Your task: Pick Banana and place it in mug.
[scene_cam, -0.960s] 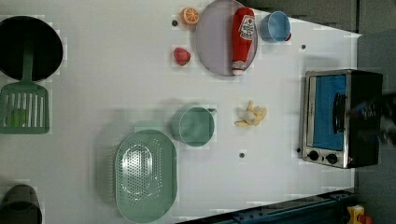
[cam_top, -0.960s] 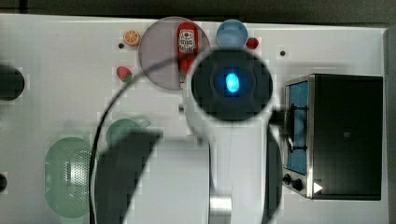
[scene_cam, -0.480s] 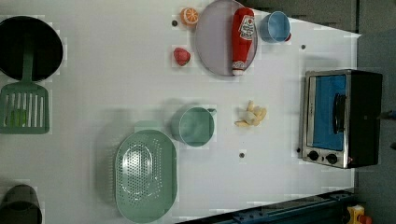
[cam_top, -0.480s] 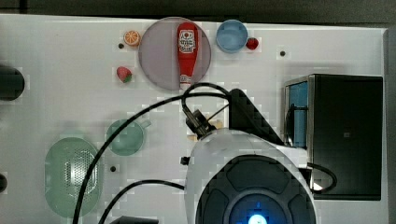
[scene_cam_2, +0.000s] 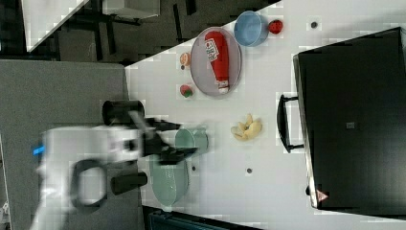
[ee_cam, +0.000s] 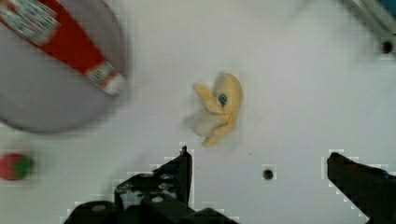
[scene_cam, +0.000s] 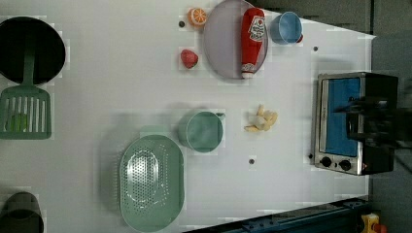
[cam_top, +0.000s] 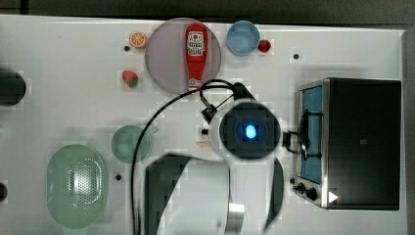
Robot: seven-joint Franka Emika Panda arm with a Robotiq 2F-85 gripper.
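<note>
Plastic toy food and kitchenware lie spread over a smooth white bench [scene_cam: 97, 87]. The banana [ee_cam: 218, 110] is a small, half-peeled piece with pale yellow, curved, glossy segments and a tiny blue sticker; it rests on the bench just ahead of the fingertips, apart from them and roughly in line with the gap between them. The gripper [ee_cam: 259, 161] hovers above it with its two black, angular fingers [ee_cam: 180, 170] spread wide and nothing between them. The mug [scene_cam: 201, 131], round, matte muted green with a stubby handle at its rim, stands open side up near the banana, off to one side of the fingers and clear of them.

Beyond the fingers, a flat grey round plate [ee_cam: 42, 102] carries a red ketchup bottle [ee_cam: 70, 44] lying on its side, and a small strawberry [ee_cam: 14, 166] sits close by. A perforated pale green colander [scene_cam: 151, 187] lies just beside the mug. A toaster oven [scene_cam: 352, 121] of shiny metal with a blue glass door stands on the far side of the banana from the mug.

In the top view the arm's rounded white wrist housing, with its glowing blue light, covers nearly all of the banana, leaving only a sliver. In the left view the arm is a dark blur in front of the oven. In the right view the arm is blurred, reaching across with the fingers pointing down at the bench.
</note>
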